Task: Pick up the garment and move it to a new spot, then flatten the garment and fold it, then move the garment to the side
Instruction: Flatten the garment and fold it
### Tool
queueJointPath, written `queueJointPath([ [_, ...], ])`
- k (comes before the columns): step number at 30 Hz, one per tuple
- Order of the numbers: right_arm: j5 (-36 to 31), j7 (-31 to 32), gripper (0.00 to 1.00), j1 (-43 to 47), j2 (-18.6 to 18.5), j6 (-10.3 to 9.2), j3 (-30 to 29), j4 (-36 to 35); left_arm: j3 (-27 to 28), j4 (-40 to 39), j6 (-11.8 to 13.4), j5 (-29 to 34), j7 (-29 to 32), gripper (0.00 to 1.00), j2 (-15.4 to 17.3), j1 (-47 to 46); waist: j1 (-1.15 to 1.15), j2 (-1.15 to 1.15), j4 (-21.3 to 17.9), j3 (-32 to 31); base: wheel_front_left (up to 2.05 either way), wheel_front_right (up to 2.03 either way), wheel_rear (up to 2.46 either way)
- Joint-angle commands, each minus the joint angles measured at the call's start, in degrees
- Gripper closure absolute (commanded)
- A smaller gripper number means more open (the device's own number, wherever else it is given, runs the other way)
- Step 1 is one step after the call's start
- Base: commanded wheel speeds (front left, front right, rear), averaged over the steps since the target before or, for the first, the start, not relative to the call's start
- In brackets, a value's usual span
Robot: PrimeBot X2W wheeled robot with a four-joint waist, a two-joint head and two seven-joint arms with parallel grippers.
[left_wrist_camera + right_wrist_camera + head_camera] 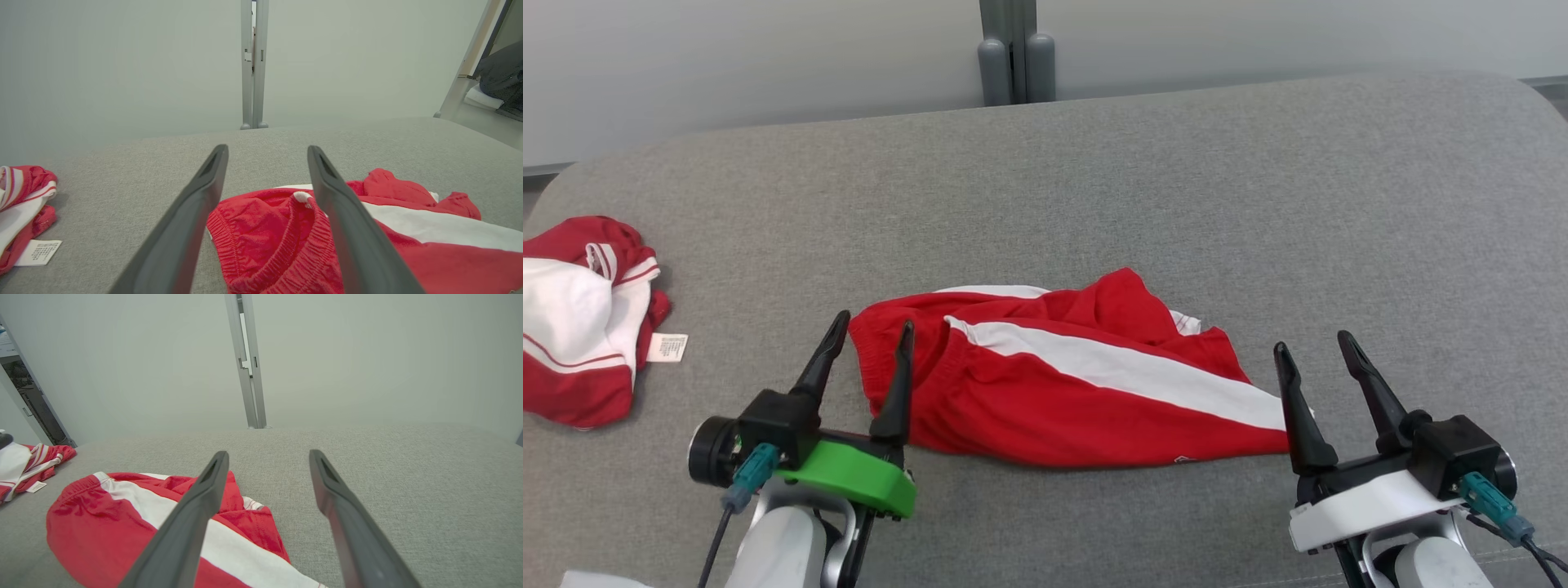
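My left end effector point(874, 320) and right end effector point(1312, 341) both stand released, holding nothing. The red-and-white garment point(1078, 384) lies rumpled on the grey fabric surface point(1176, 188) between them, its waistband nearest my left.

I find no word, number or brand that I can read. The one printed thing is a small white care tag point(39, 252) lying flat on the grey cushion point(1094, 188), just beside the bundled red-and-white garment point(580, 318) at my left. It carries rows of fine dark print (too small and blurred for me to make out a single letter). Near the front hem of the red shorts point(1078, 384) sits a tiny white mark point(1181, 460); whether it is a logo I cannot tell.
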Motion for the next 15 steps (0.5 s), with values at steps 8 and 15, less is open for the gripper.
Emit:
queueJointPath([
  [8, 0.66, -0.16, 0.0, -1.4, 0.52, 0.01, 0.87, 1.27, -7.6, 8.28, -0.17, -2.74, -0.02, 0.0, 2.07, -6.94, 0.0, 0.0, -4.76, 1.81, 0.0, 0.0, 0.0],
  [15, 0.62, -0.16, 0.0, -1.93, 0.8, 0.02, 0.23, 0.99, -9.5, 15.36, -0.17, -4.96, -0.02, 0.0, 2.98, -8.63, 0.0, 0.0, -7.45, 3.59, 0.0, 0.0, 0.0],
])
